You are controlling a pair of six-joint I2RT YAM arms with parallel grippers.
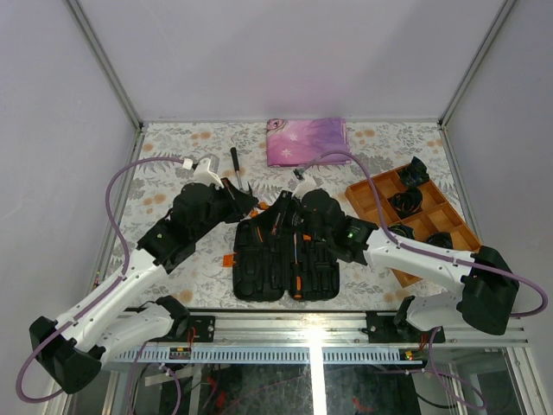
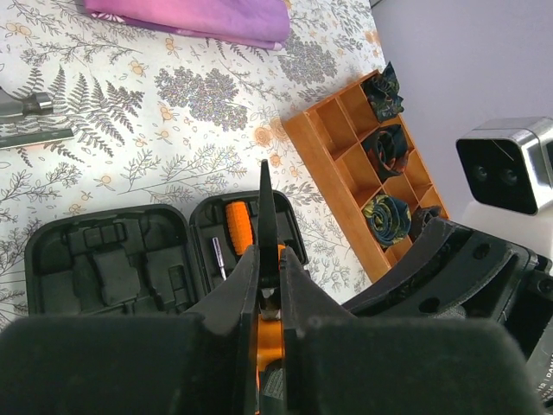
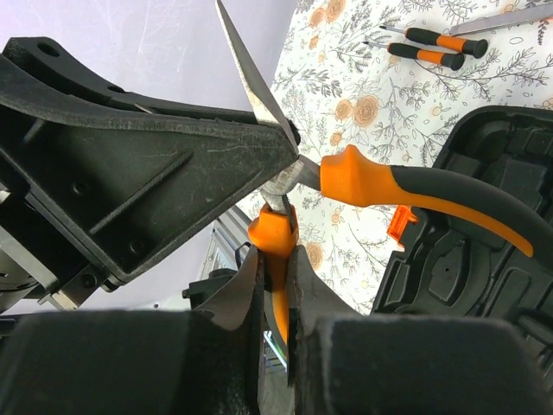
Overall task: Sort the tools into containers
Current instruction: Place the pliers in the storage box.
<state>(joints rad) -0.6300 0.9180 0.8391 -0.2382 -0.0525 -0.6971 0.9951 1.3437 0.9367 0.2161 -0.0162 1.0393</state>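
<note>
Both left jaws and right jaws are shut on the orange pliers (image 3: 363, 186) by the case (image 2: 104, 268), maybe to fold them.

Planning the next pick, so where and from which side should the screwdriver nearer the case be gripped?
The screwdriver lies flat on the table, its shaft thin, with a second screwdriver close alongside. Probably grip its thick orange-and-black handle from straight above, squeezing across its width.
</note>
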